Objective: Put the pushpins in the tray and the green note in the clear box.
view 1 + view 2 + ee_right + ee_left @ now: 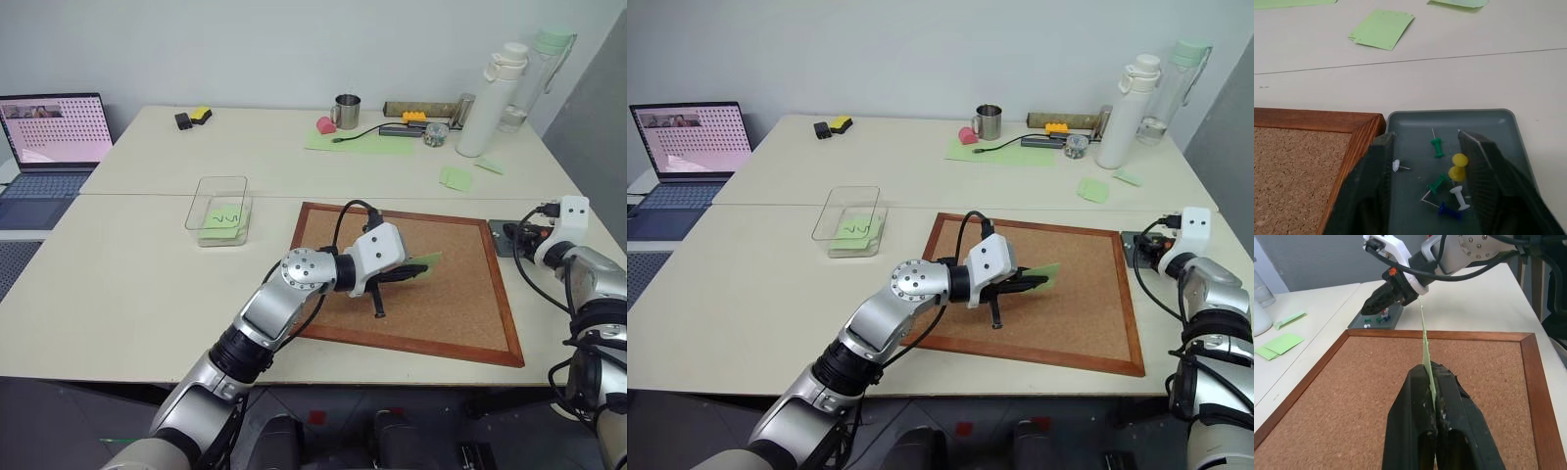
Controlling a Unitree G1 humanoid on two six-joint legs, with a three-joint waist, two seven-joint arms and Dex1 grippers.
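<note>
Office or lab workspace; pale table (137, 284) against plain wall; open laptop (51, 147); cork board (460, 294); sticky notes (456, 178); steel mug (347, 111); water bottles (490, 98).

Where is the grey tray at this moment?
The tray lies on the table at the robot's right, against the right edge of the cork board. The right gripper hangs open over it, and several pushpins lie inside.

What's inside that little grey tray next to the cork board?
The grey tray holds loose pushpins: two green, one yellow, two white and one blue. The open right gripper hovers over it, its fingers hiding the tray's near corners.
</note>
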